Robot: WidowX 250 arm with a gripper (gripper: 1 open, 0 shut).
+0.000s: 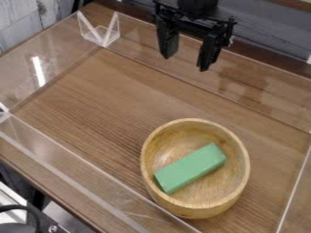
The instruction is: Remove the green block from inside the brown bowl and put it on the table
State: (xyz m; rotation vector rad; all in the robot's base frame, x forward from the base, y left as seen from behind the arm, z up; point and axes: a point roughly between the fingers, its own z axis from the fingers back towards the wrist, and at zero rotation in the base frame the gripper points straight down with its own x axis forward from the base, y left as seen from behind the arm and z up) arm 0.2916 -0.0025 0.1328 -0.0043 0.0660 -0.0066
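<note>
Block: green block lies inside brown bowl, long axis running 8 to 2 o'clock | bowl: on table, 5 o'clock corner | gripper: spread, empty, high at 12 o'clock, well apart from bowl

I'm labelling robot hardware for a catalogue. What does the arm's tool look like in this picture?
The tool is all black: a blocky body at the top edge of the picture, with slim dark fingers pointing down from it. No markings or coloured parts show, cables cannot be made out, and the rest of the arm is out of frame.
</note>
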